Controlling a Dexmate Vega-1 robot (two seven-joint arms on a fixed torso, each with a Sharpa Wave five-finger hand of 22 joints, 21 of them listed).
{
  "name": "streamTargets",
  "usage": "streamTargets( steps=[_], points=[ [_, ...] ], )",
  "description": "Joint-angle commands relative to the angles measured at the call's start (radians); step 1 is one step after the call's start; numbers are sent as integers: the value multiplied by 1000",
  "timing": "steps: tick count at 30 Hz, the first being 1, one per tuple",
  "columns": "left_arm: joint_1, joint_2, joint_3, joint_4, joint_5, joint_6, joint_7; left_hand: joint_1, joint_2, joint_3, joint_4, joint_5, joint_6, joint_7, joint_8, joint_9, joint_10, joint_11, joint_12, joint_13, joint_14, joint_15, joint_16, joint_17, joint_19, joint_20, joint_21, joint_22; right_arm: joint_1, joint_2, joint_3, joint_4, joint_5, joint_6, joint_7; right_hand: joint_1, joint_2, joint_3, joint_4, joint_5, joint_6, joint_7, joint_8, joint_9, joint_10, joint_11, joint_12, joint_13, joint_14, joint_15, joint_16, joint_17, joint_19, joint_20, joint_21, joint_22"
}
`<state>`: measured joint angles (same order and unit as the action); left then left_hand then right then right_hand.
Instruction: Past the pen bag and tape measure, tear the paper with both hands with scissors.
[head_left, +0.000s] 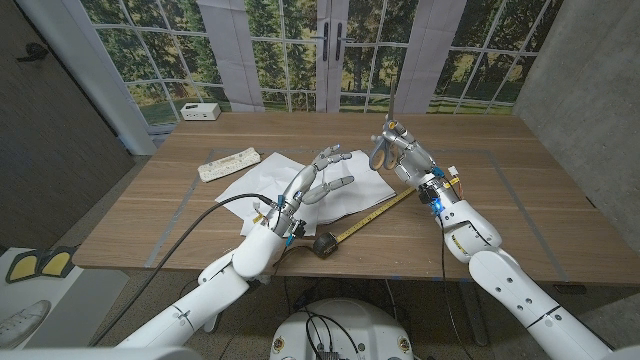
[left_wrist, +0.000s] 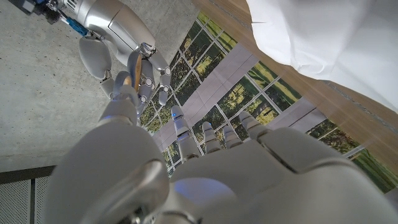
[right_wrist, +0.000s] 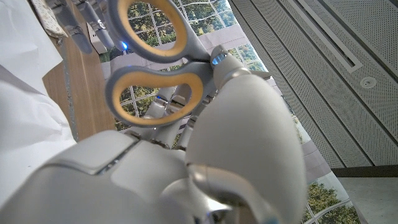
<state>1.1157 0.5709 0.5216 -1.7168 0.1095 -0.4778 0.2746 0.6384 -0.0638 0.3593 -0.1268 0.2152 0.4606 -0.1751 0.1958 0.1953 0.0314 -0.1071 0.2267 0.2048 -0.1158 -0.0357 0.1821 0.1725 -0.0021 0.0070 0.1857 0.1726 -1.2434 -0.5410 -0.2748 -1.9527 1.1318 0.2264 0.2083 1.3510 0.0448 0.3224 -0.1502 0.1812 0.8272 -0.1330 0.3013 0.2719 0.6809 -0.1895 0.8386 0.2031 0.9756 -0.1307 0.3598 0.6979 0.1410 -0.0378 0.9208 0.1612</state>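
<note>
Right hand (head_left: 402, 152) grips scissors (right_wrist: 152, 62), blades upward; left hand (head_left: 312, 185) over paper (head_left: 262, 185).

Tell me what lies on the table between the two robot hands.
In the head view, white paper spans between the left robot hand and the right robot hand, which holds scissors.

We count one pen bag (head_left: 229, 163), one tape measure (head_left: 325, 243) and one pair of scissors (head_left: 382, 149). We see one crumpled paper (head_left: 300, 183) and one white box (head_left: 201, 111).
</note>
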Motion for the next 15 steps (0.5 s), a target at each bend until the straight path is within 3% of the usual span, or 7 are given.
streamTargets(
  steps=[1, 3, 4, 13, 15],
  points=[
    [7, 6, -1, -10, 1, 7, -4, -2, 1, -4, -2, 2, 3, 1, 2, 3, 5, -4, 9, 0, 3, -57, 3, 1, 9, -2, 7, 1, -12, -2, -3, -26, 39, -14, 12, 67, 53, -13, 0, 4, 4, -9, -8, 4, 17, -6, -12, 7, 27, -110, -6, 0, -39, -96, -38, -3],
    [8, 6, -1, -10, 1, 7, -4, -1, 2, -5, -2, 2, 4, 1, 2, 3, 4, -3, 9, 0, 3, -56, 3, 1, 9, -2, 7, 1, -13, -3, -5, -30, 42, -16, 14, 71, 55, -24, 1, 4, 5, -13, -11, 4, 21, -9, -20, 12, 26, -110, -12, -4, -54, -65, -65, -4],
    [8, 6, -1, -10, 1, 5, -4, -1, 2, -5, -2, 2, 4, 1, 2, 3, 4, -3, 9, 0, 3, -56, 3, 1, 9, -2, 7, 1, -14, -3, -6, -31, 30, -11, 9, 71, 56, -25, 1, 4, 4, -13, -12, 4, 21, -9, -20, 13, 27, -110, -12, -4, -53, -63, -67, -4],
    [9, -2, 7, -12, 1, 3, -5, 0, 6, -8, -1, 2, 18, 1, 7, 3, 10, -2, 11, 0, 6, -56, 3, 1, 10, 0, 7, 1, -34, 11, -18, -52, -181, 91, -133, 76, 58, -35, 2, 5, 2, -12, -17, 5, 17, -7, -30, 19, 23, -110, -17, -6, -49, -72, -89, -3],
    [8, -4, 10, -10, 0, -1, -7, 0, 6, -8, -1, 2, 19, 1, 7, 3, 11, -3, 11, 0, 8, -56, 3, 1, 11, 0, 7, 1, -28, 8, -24, -46, -168, 89, -121, 77, 61, -38, 3, 5, 1, -13, -18, 5, 18, -5, -32, 21, 23, -110, -18, -6, -50, -79, -95, -3]
  ],
)
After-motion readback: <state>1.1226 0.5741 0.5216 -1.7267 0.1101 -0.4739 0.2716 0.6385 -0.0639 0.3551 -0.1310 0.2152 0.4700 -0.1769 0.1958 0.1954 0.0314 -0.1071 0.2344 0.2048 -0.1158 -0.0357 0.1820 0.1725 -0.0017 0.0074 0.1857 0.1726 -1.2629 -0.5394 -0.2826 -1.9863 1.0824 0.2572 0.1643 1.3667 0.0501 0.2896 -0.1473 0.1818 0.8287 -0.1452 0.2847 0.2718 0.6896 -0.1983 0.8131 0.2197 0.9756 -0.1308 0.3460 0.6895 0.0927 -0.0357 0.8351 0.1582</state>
